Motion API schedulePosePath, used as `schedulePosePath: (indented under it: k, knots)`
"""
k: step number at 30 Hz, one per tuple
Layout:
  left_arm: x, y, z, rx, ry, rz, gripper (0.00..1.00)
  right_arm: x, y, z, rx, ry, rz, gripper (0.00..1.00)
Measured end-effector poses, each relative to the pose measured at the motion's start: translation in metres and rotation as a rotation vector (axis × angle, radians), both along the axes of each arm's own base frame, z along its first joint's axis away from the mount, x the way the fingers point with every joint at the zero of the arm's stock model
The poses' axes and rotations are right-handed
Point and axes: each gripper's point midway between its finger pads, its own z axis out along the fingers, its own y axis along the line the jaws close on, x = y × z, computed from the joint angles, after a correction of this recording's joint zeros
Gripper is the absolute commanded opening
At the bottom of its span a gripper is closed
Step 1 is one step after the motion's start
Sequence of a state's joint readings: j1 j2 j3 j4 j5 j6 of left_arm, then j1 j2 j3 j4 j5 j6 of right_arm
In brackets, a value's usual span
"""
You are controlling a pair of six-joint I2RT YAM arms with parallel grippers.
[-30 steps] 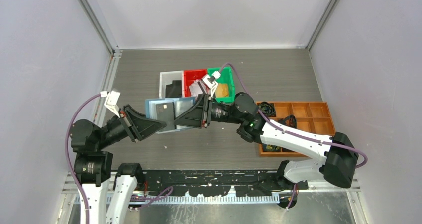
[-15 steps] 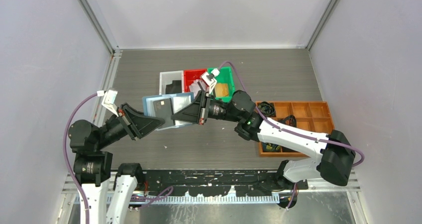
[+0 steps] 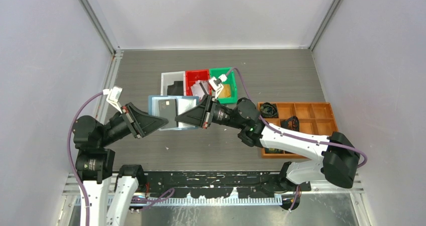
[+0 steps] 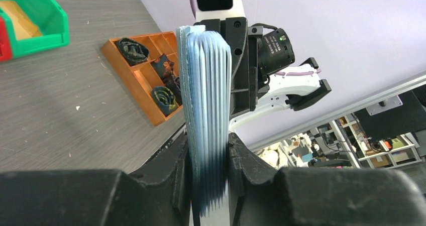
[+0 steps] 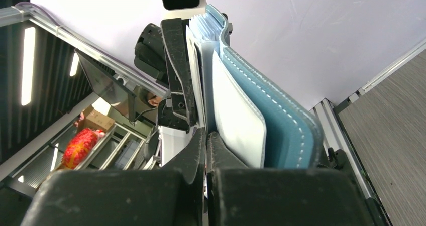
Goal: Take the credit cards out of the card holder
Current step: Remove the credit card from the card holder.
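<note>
Above the grey bench (image 3: 281, 80), left jaws squeezed the blue wallet (image 3: 187, 105); right jaws pinched shut on its edge. Pulling might drag the wallet, not a card (image 3: 166, 107).

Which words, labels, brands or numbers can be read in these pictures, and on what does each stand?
None can be read.
White print on the right arm's motor: too small to read.
White print on the left arm's motor: too small to read.
The card holder: no print seen.
</note>
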State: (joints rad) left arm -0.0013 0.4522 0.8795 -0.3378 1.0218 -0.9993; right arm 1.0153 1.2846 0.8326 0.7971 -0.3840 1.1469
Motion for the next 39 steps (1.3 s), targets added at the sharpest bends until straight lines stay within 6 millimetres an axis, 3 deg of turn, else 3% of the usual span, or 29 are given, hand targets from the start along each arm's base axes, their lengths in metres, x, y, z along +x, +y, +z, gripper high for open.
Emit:
schedulePosePath:
  k: [8,18,19,21,26,34,39]
  knots:
    - [-0.007,-0.002,0.004,-0.013,-0.005,-0.019,0.33,-0.006,-0.003,0.002,0.012,0.001,0.006,0.01]
    - [-0.009,-0.002,0.010,-0.028,-0.007,-0.028,0.09,-0.008,-0.010,0.003,0.020,-0.005,-0.005,0.01]
    - [-0.009,-0.002,0.010,-0.028,-0.007,-0.028,0.08,-0.008,-0.010,0.003,0.022,-0.005,-0.004,0.03]
    - [-0.010,-0.003,0.010,-0.028,-0.006,-0.033,0.06,-0.009,-0.011,0.002,0.029,-0.006,-0.003,0.17]
    - [-0.010,-0.003,0.011,-0.027,-0.020,-0.035,0.08,-0.005,-0.014,0.003,0.050,0.011,-0.006,0.27]
    - [-0.010,-0.003,0.011,-0.018,-0.037,-0.033,0.08,0.012,-0.009,0.023,0.094,0.011,-0.005,0.27]
    - [-0.009,-0.002,0.009,-0.001,-0.055,-0.029,0.08,0.014,-0.006,0.021,0.089,0.019,0.001,0.10]
